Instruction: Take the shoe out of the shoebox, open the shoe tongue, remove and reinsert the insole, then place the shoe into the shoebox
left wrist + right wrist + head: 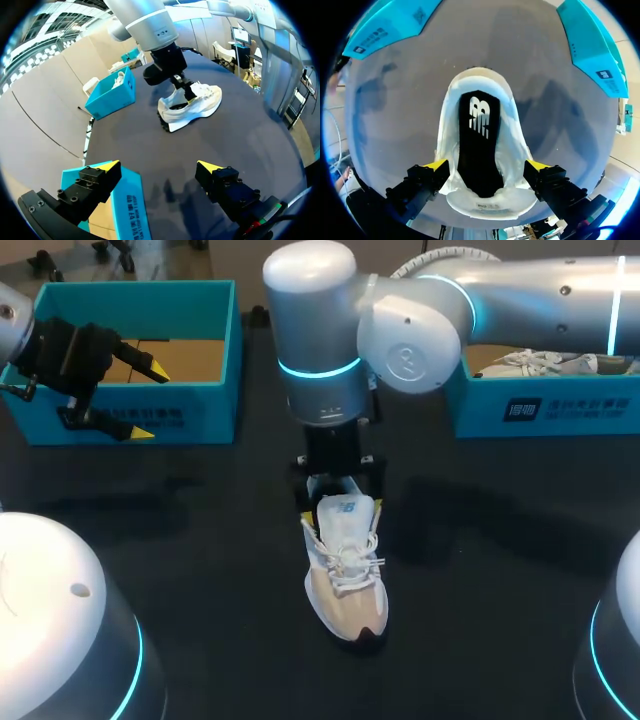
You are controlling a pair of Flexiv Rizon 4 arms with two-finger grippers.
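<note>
White mesh with a tan toe, the shoe (345, 570) stands on its sole at the middle of the frame, toe toward the lower edge and heel tucked under my right arm. Its tongue (347, 510) is pulled up and open above loose laces (352, 560). The black insole (479, 145) lies flat inside and shows through the collar in the right wrist view.

The right hand (486, 165) hangs over the opening, spread wide, with one yellow tip just beside each flank of the shoe and nothing gripped.

I judge the insole work to be the step in hand. To do it well, the hand should narrow first so both tips clear the collar. It should then enter near the heel end, where the insole edge is easiest to catch, and pinch that edge rather than the lining. A slow peel up and back toward the heel should keep the light shoe from rising with it.

Nothing braces the shoe on the dark counter (180, 540). The left hand (148, 400), also wide open and empty, sits well apart at the upper left over the empty left box (200, 410). The right box (560, 410) stands at the upper right.
</note>
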